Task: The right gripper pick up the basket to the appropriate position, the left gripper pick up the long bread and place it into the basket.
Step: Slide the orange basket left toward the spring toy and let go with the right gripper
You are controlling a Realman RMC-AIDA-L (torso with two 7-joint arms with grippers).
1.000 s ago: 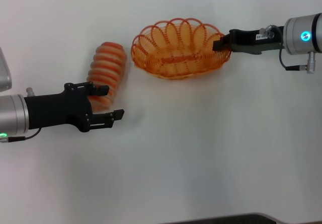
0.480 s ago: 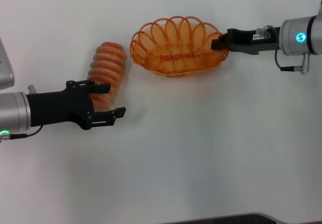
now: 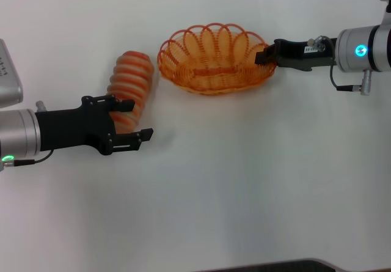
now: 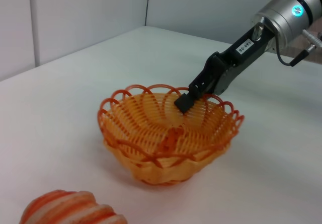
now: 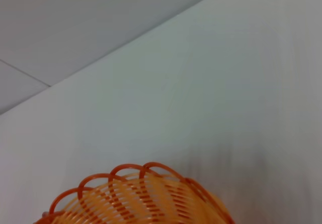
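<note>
The orange wire basket (image 3: 214, 61) stands at the far middle of the white table, also seen in the left wrist view as the basket (image 4: 168, 138) and in the right wrist view as the basket (image 5: 141, 196). My right gripper (image 3: 264, 55) is shut on its right rim; the left wrist view shows that right gripper (image 4: 187, 102) pinching the looped edge. Whether the basket is off the table I cannot tell. The long bread (image 3: 130, 79) lies left of the basket, and its end shows as the long bread (image 4: 70, 211). My left gripper (image 3: 139, 120) is open, its fingers on either side of the loaf's near end.
A pale grey part of my left arm shows at the left edge of the head view. A dark strip (image 3: 269, 266) marks the near table edge. Light walls (image 4: 75, 17) rise behind the table.
The right gripper and the basket have shifted slightly to the left. The left gripper has crept a little farther along the bread's near end.
</note>
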